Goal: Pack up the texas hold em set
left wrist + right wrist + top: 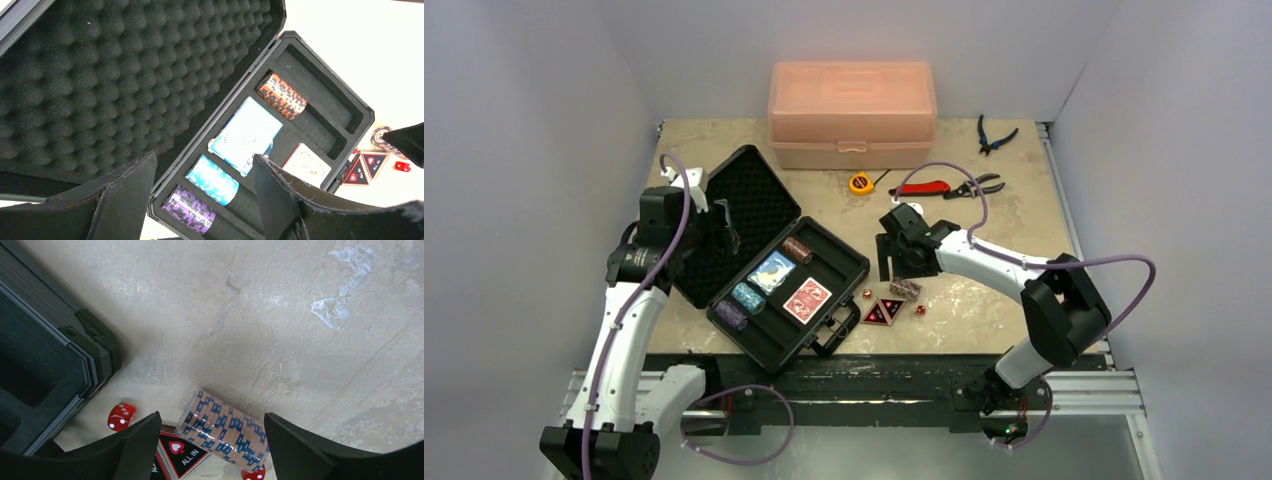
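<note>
Well, over on the left, the left gripper point(717, 228) hangs above the open black case point(754, 195), jaws spread wide and empty. Egg-crate foam lines its lid; the tray holds a purple chip stack point(189, 216), a light-blue chip stack point(212, 186), a blue deck point(246, 134), a red deck point(807, 299) that the wrist camera washes nearly white, and an orange chip stack point(281, 96). Right of it on the tabletop point(984, 230) lie triangles point(882, 312) and red dice point(121, 416). Overhead, the right gripper point(902, 272) half hides a loose chip stack point(225, 430); the wrist view shows it peach-and-blue, lying sideways between wide-open jaws, not clamped.
</note>
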